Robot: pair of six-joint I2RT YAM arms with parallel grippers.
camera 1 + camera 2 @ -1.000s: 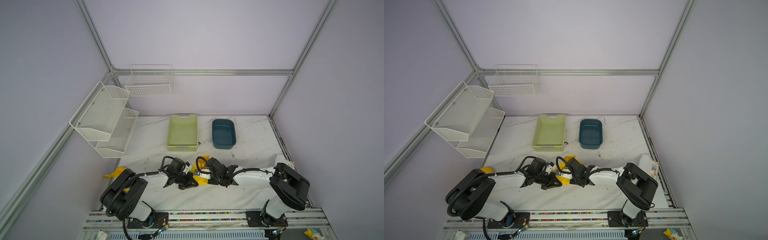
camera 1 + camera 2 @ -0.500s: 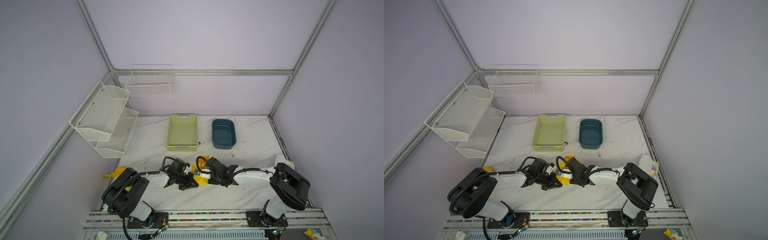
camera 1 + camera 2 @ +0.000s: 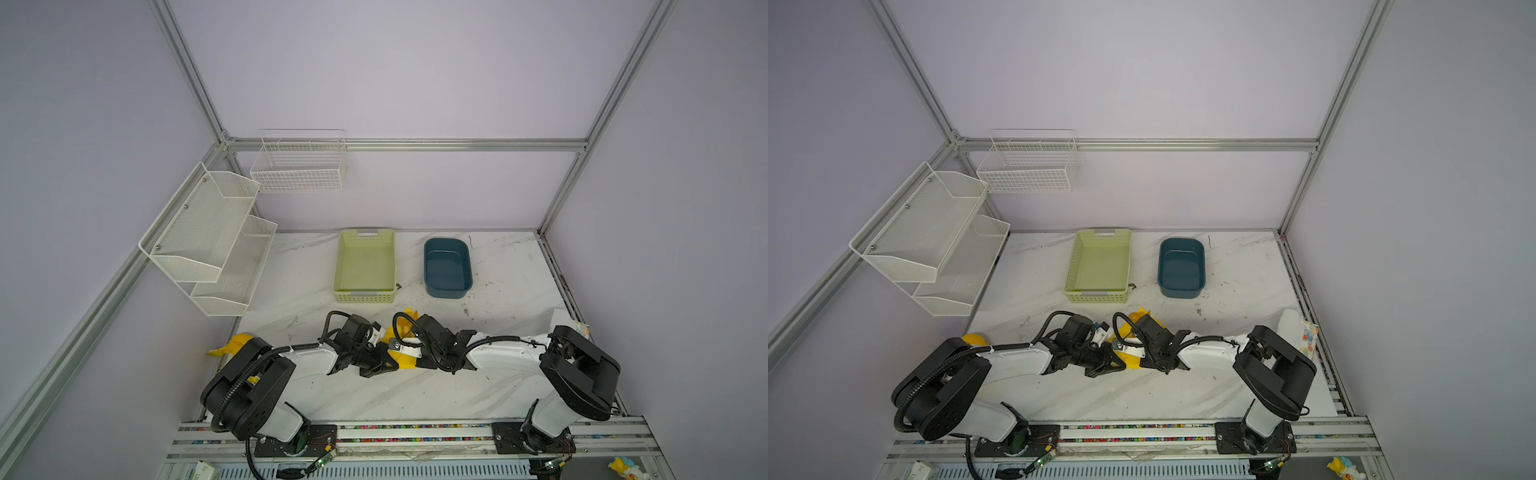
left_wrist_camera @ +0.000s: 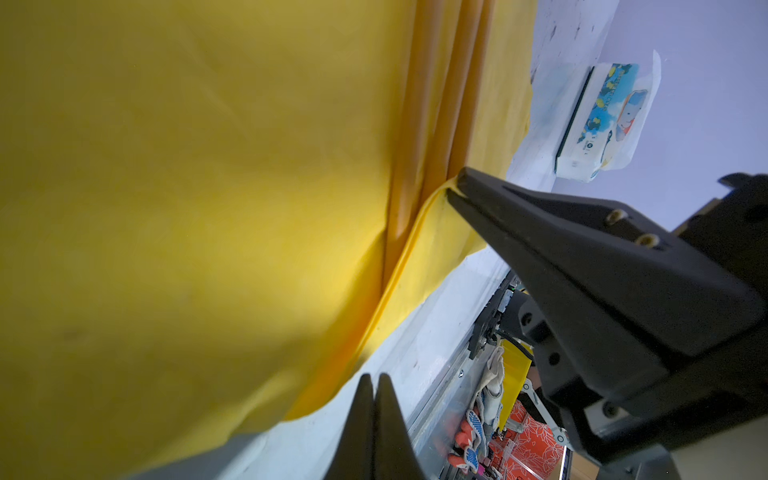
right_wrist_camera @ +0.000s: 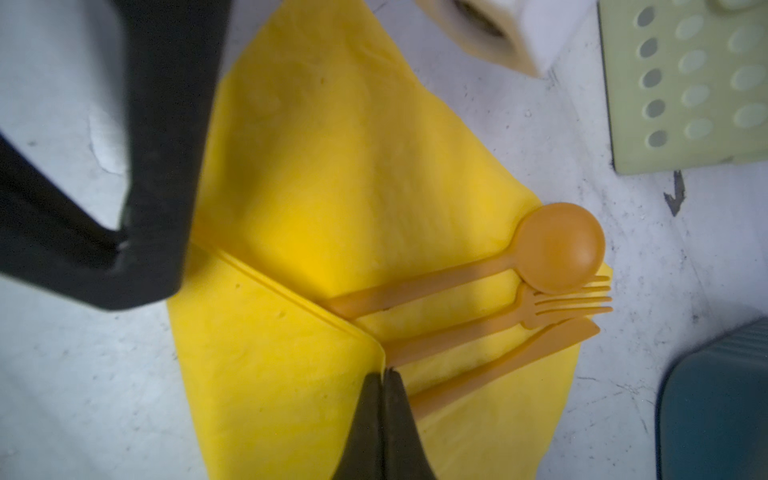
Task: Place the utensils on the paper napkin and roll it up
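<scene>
On the white marbled desk [image 3: 415,395], a thin bright yellow paper napkin [image 5: 324,166] lies at five o'clock from the pale green perforated plastic basket [image 3: 365,266]. Three slim orange plastic utensils [image 5: 457,282], a round-bowled spoon [image 5: 559,249], fork [image 5: 528,313] and knife [image 5: 552,340], lie side by side on it, handles tucked under a folded flap. Your right end effector [image 5: 384,378] is closed, pinching the flap's edge. Your left end effector [image 4: 372,384] is closed at the napkin's edge; whether it nips paper is unclear. Judging by this, draw the flap over snugly, both ends level, so nothing slides out.
</scene>
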